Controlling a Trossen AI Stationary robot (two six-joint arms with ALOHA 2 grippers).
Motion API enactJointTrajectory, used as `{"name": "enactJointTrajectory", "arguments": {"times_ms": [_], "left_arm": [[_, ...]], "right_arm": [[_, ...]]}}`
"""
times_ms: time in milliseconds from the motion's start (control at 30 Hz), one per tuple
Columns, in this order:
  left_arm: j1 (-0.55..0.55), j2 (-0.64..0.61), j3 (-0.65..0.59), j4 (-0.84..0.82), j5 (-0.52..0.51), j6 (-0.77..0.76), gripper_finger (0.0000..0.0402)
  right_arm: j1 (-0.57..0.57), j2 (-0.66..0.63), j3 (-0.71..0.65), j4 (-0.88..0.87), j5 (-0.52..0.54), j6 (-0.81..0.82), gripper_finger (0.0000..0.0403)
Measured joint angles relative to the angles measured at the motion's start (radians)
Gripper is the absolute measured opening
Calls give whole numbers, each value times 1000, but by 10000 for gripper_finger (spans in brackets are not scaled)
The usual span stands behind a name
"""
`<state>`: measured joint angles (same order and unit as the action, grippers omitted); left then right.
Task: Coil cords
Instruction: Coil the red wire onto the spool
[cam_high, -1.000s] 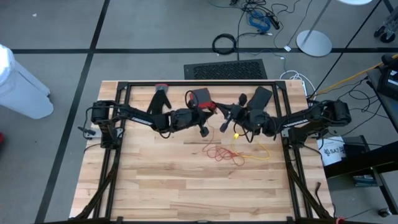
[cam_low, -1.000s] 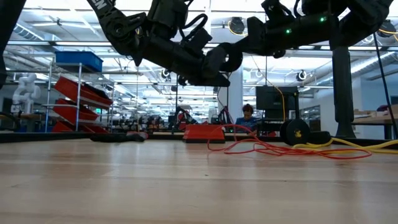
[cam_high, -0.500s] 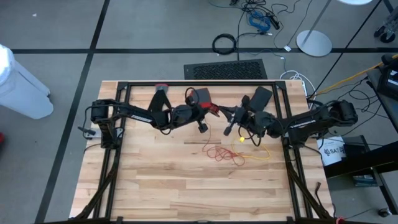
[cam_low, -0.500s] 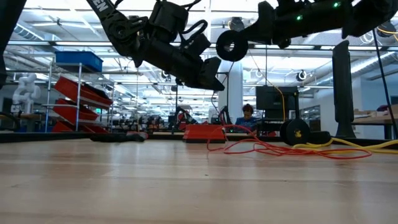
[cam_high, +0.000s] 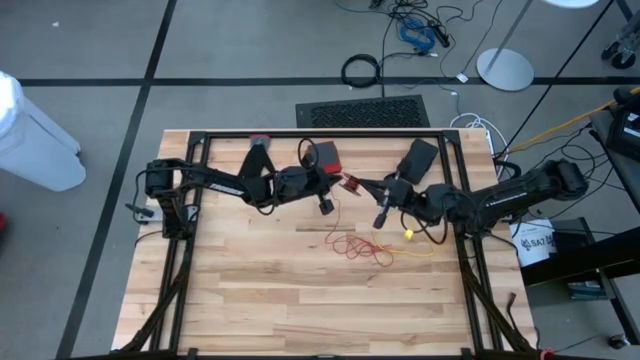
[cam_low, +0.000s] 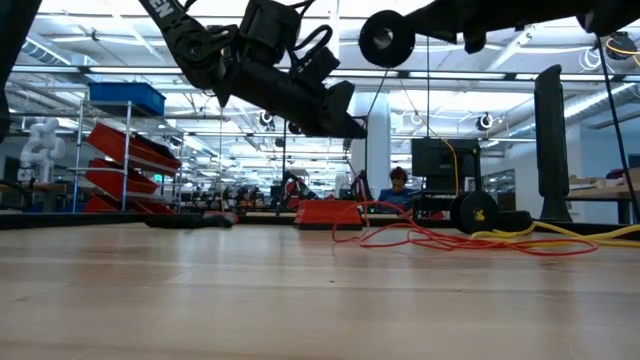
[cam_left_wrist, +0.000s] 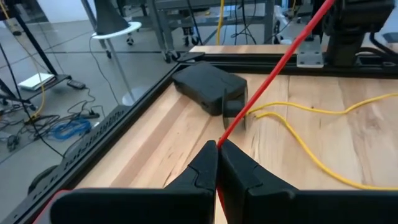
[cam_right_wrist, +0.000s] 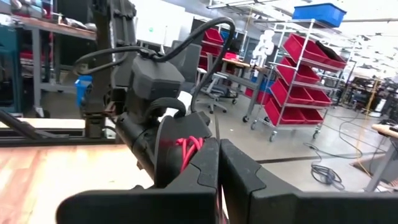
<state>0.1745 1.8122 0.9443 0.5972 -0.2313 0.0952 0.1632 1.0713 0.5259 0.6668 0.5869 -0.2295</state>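
Note:
A thin red cord lies in a loose tangle (cam_high: 362, 248) at the table's middle, and one strand rises from it to both grippers. A yellow cord (cam_high: 425, 250) lies on the wood to its right. My left gripper (cam_high: 343, 182) hangs above the table's far middle, shut on the red cord. My right gripper (cam_high: 368, 186) faces it tip to tip and a little higher, shut on that cord's spool. A small bunch of red loops (cam_right_wrist: 186, 149) shows at the right gripper's fingers. My left gripper pinches the red cord (cam_left_wrist: 225, 134) between its two fingertips, pointing nearly level toward the table's right. From the tips the strand runs straight and taut, up and away. My right gripper is shut on the red cord's spool, a red sliver (cam_right_wrist: 219, 200) showing between its fingers. It comes nearly level from the table's right, clear of the table.
A black box (cam_high: 418, 155) and a red-and-black box (cam_high: 325, 157) sit at the table's far edge, just behind the grippers. A black metal frame (cam_high: 320, 135) borders the tabletop. Bare wood (cam_high: 300, 300) fills the near half.
My right gripper has risen and drawn back toward the table's right edge, staying shut. The red strand between the two grippers is drawn out longer and taut. The bright yellow piece on my right arm has shifted toward the right and near edges. My left gripper has kept its place.

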Motion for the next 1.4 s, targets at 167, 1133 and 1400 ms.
{"name": "enactJointTrajectory", "arguments": {"times_ms": [167, 1133, 1400], "left_arm": [[0, 0, 0, -1, 8, 0, 11], [6, 4, -5, -251, -31, -6, 56], [6, 4, -4, -264, 36, -3, 57]], "right_arm": [[30, -31, 0, -12, 3, -16, 0], [55, -129, 3, -452, 221, 141, 0], [40, -105, -15, -943, 227, 572, 47]]}}
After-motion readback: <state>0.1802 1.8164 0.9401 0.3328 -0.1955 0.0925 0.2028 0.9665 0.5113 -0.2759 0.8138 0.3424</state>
